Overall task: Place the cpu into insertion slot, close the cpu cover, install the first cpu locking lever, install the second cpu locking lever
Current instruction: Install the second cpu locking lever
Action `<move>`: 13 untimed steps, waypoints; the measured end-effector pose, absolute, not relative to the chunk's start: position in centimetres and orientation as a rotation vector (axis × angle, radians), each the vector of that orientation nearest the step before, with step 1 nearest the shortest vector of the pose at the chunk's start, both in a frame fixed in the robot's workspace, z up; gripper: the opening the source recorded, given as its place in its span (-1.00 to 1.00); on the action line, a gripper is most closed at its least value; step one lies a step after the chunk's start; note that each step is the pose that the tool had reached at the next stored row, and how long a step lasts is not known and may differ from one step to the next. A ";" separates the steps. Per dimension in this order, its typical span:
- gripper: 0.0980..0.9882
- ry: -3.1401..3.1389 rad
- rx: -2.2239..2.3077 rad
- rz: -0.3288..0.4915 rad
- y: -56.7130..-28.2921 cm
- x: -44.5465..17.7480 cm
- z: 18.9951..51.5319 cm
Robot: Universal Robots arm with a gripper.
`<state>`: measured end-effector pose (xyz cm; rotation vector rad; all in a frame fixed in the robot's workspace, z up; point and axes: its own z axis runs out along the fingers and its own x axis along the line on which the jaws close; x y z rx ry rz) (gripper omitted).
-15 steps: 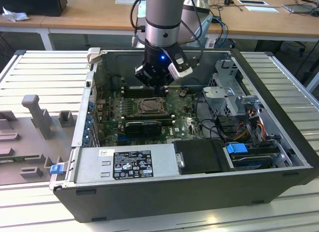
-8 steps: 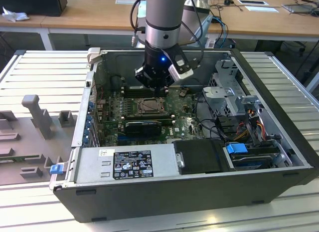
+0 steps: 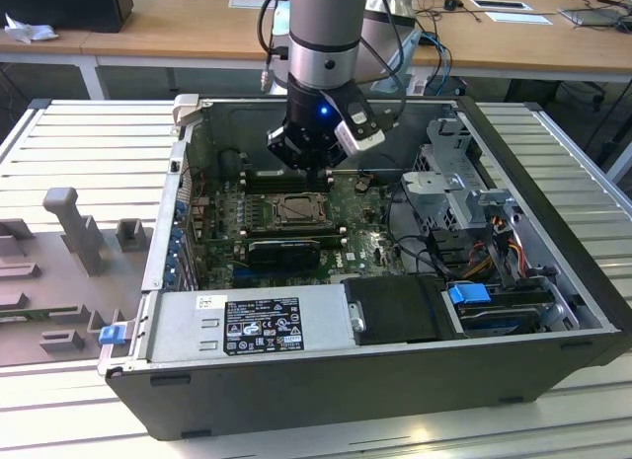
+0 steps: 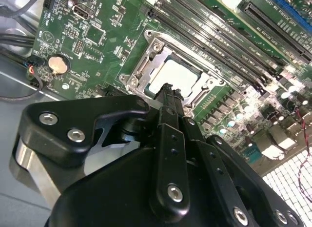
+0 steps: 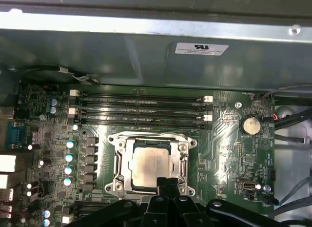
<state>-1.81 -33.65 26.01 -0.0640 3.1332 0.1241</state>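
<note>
Black end effector (image 4: 168,90), fingers pressed together and empty, hovers over the seated cpu (image 5: 150,166).

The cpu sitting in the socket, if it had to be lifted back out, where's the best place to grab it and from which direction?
Probably from straight above, pinching two opposite edges. The cpu lies flat in the insertion slot, and the silvery cpu cover frames it closely, so a sideways approach looks blocked. Its top is flat and smooth. The gripper hangs just over one edge.
</note>
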 end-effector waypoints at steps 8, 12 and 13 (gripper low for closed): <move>-0.98 3.133 -0.064 0.124 -34.2 -1.8 26.0; -0.98 3.133 -0.064 0.124 -34.5 -1.8 25.9; -0.98 3.133 -0.064 0.124 -34.6 -1.8 25.9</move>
